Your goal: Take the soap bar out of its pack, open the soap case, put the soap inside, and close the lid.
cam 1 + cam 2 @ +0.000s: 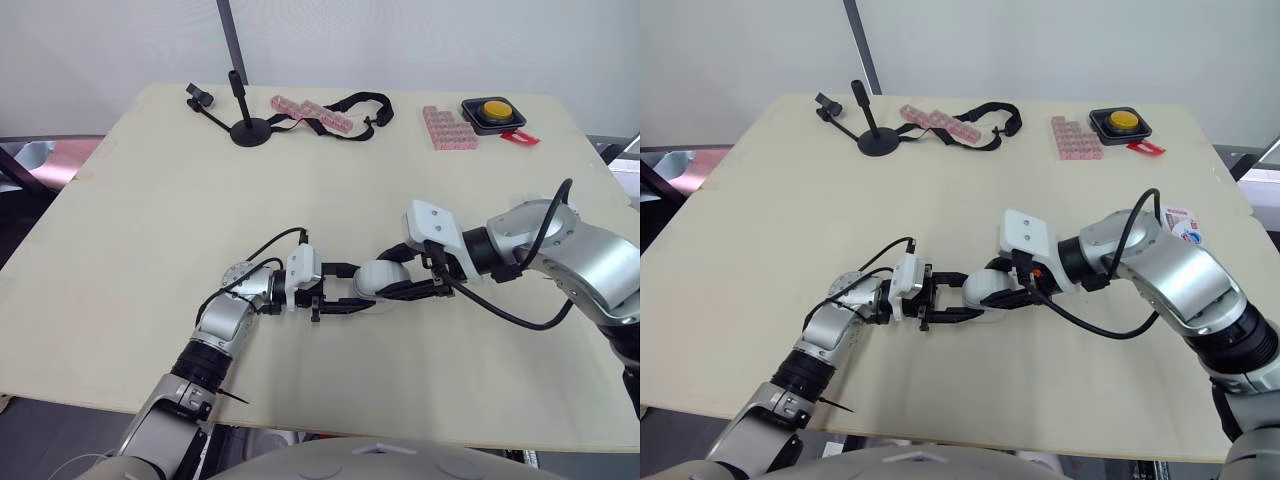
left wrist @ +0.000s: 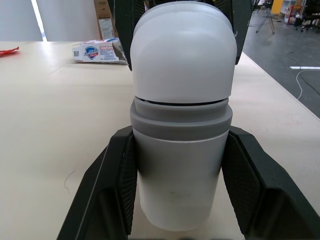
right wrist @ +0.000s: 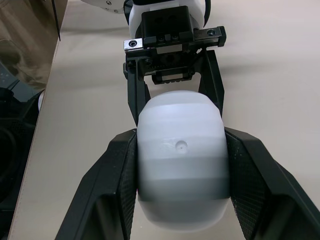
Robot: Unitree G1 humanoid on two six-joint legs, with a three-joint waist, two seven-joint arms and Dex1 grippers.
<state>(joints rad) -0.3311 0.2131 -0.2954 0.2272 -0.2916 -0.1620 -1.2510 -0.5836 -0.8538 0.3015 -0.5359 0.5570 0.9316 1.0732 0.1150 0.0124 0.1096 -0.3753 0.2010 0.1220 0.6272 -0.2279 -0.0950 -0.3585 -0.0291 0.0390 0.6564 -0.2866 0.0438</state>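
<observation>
A white soap case with a grey band round its middle is held just above the table's front centre, between both arms. My left gripper is shut on one end of it, its fingers flanking the lower half. My right gripper is shut on the rounded other end. A thin dark seam runs between the white lid and the grey band. The soap pack, white with a blue and red badge, lies on the table beyond my right arm, also seen as the pack in the left wrist view.
Along the far edge stand a black stand, a black strap with pink pieces, a pink block set, a yellow button box and a red tag. The table's front edge runs well nearer me than my grippers.
</observation>
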